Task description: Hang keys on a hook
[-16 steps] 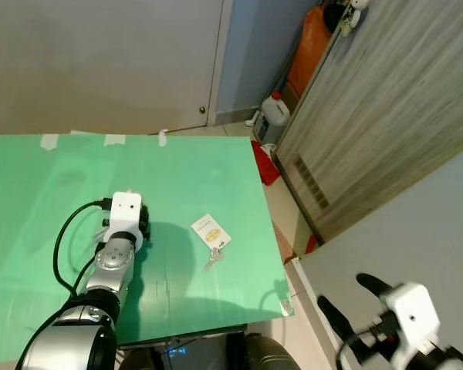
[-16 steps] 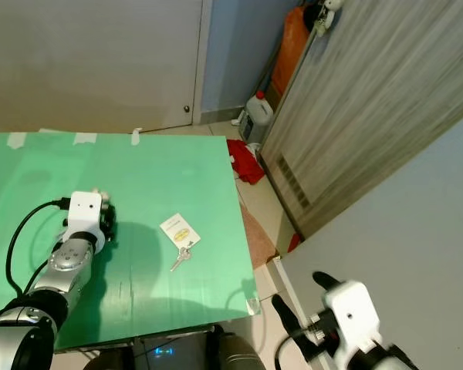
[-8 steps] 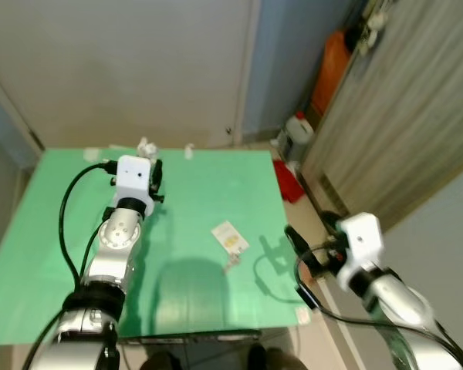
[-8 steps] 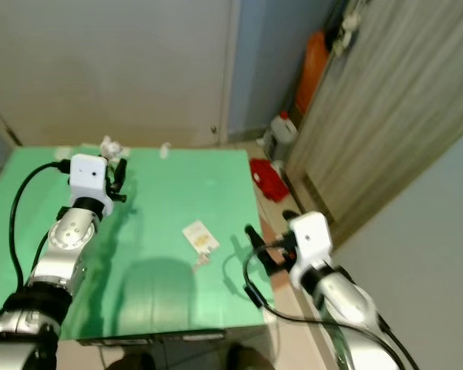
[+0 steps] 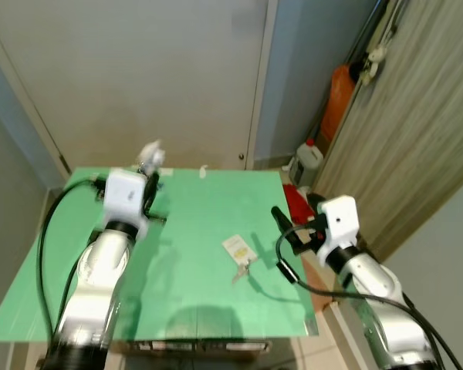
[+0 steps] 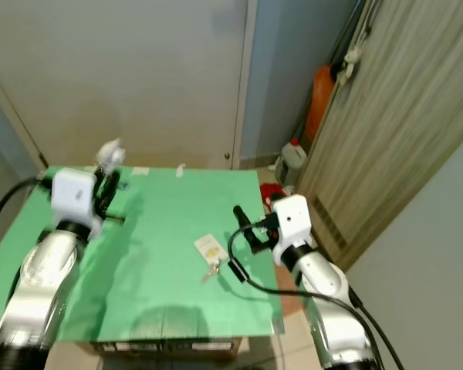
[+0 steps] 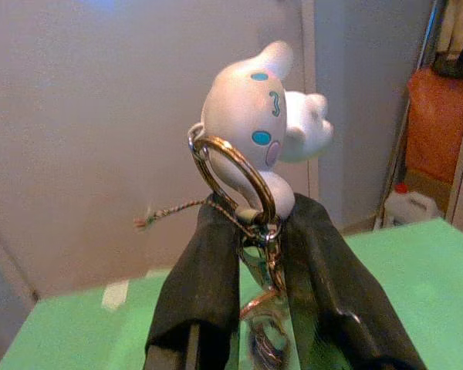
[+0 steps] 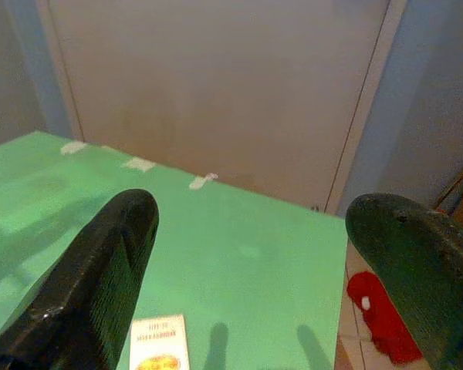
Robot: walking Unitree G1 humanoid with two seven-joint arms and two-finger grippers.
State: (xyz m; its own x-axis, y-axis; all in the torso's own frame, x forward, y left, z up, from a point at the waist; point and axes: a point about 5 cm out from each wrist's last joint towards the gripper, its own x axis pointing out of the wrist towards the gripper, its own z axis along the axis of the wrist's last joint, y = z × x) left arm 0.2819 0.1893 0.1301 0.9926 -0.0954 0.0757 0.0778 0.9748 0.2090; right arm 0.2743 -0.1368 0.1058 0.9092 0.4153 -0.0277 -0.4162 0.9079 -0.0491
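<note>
Holding our right gripper [image 8: 255, 285] wide apart and empty near the loose key [image 5: 240, 270] on the green table [image 5: 193, 301], we had our left gripper [image 7: 251, 277] clamped on the keychain [image 7: 243, 173]: light, dangling, best pinched at its stiff ring.

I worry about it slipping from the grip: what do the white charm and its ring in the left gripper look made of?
White charm: likely smooth moulded plastic or vinyl, softly glossy. Ring: polished metal, showing bright glints. Left gripper is pinched on the charm's lower end.
</note>
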